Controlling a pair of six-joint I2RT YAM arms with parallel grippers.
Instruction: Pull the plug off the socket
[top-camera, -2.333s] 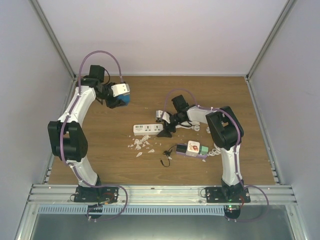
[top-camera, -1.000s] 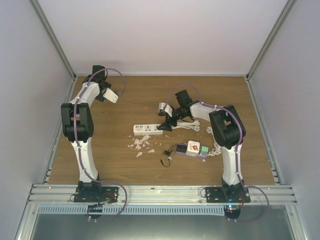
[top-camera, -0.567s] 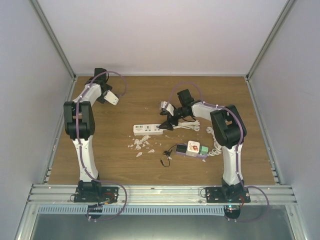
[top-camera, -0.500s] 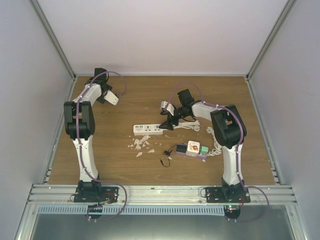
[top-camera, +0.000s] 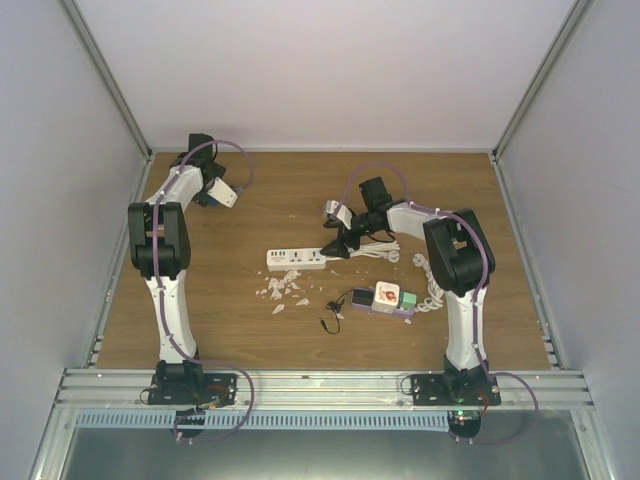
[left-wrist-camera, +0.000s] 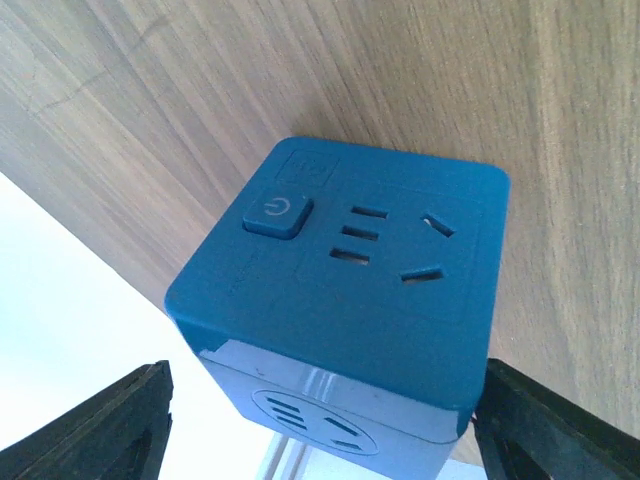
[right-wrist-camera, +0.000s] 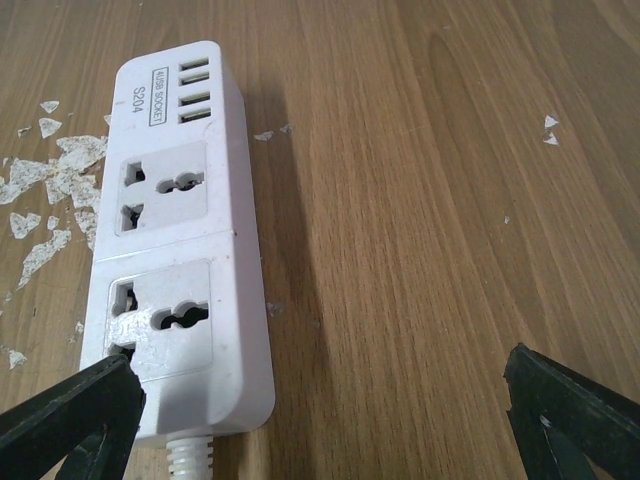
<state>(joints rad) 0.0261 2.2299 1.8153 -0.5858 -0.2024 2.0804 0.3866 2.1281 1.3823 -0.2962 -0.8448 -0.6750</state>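
Treat extraction as apparently complete: both outlets of white power strip (right-wrist-camera: 185, 250) empty beneath wide-open, empty right gripper (right-wrist-camera: 320, 410), blue cube plug (left-wrist-camera: 350, 290) resting at far left between left gripper (left-wrist-camera: 330, 430) jaws spread wider than it; only retraction left.

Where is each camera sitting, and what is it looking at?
Top camera: high behind the arms, looking down at the table; left arm, right arm show.
Left wrist: faces a blue cube socket on the wood; left fingers at bottom corners.
Right wrist: looks down on the white power strip; right fingers at bottom corners.
Shared: top and right wrist see the white power strip.
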